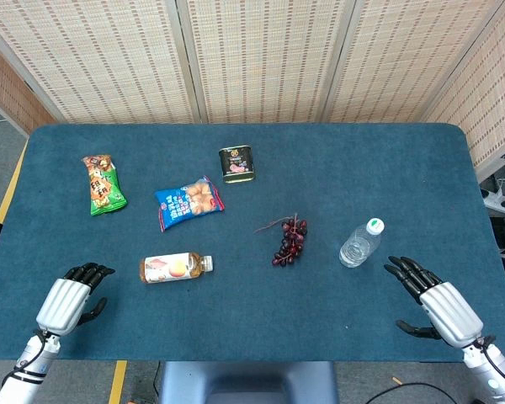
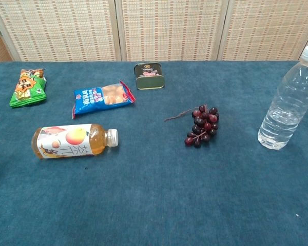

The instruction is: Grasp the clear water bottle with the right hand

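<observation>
The clear water bottle with a white cap stands upright on the blue table, right of centre; the chest view shows the clear water bottle at its right edge. My right hand hovers near the table's front right, fingers spread, a short way right of and nearer than the bottle, holding nothing. At the front left my left hand hovers with fingers loosely bent and apart, empty. Only a dark fingertip sliver at the left edge of the chest view hints at the left hand.
A bunch of dark grapes lies just left of the bottle. A tea bottle lies on its side front left. A blue snack bag, green snack bag and small tin sit further back.
</observation>
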